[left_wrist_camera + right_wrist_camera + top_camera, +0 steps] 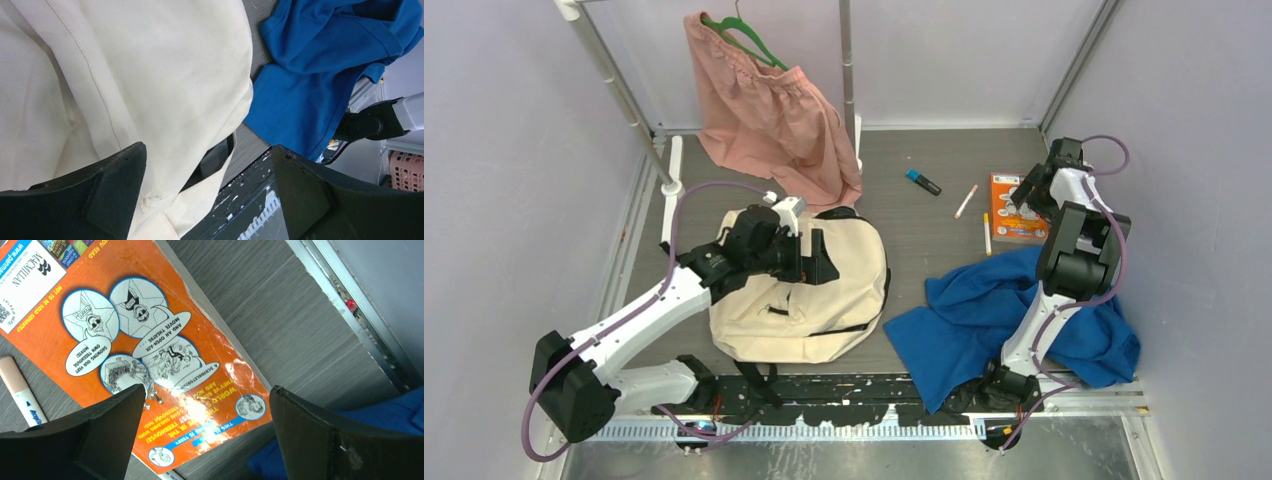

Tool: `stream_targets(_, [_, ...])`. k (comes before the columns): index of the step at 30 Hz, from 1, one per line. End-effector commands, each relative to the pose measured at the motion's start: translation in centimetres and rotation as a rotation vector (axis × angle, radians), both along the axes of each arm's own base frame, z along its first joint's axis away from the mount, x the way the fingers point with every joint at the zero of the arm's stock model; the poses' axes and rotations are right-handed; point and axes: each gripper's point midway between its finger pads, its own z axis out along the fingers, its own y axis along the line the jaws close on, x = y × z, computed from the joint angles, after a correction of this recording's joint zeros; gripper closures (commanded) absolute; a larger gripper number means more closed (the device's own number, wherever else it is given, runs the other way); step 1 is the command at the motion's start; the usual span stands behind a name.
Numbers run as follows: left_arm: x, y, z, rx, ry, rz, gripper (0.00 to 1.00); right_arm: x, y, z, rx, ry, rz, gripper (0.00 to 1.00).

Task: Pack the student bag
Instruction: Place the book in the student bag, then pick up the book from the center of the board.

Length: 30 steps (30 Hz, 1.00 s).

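Seen from above, the student bag (824,300) lies flat on the desk (924,230), left of centre, with my left fingers (816,258) over its upper part. At my left wrist, those fingers (100,195) stand wide apart and hold nothing. The cream cloth below is slack and creased: soft, light I judge, likely to sag, best pinched at a seam, zip edge or black strap. At my right wrist, my right fingers (95,430) spread empty above an orange book (150,340), well apart from the bag.

The left end effector (207,197) hangs wide open over the student bag (824,312), while the right end effector (206,440) is equally open, well to its right.
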Motion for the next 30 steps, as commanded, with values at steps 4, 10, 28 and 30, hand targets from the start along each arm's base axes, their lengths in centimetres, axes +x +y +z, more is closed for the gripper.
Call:
stream_targets(4, [1.7,-1.0,2.4,-0.076,-0.101,0.021,0.05,2.8,-0.2,-1.6,0.076,-0.071,0.05,0.0])
stream_targets(10, [2.6,-1.5,2.8,-0.074,-0.114,0.022,0.05,3.2,4.1,-1.7,0.272,-0.183,0.136,0.01])
stream_targets(28, [2.8,-3.4,1.8,-0.101,-0.047,-0.022,0.05,1.5,7.9,-1.8,0.432,-0.268,0.125,0.54])
stream_targets(30, [2.7,-3.6,1.7,-0.1,-0.034,-0.031,0.05,1.4,7.6,-2.4,0.425,-0.254,0.117,0.38])
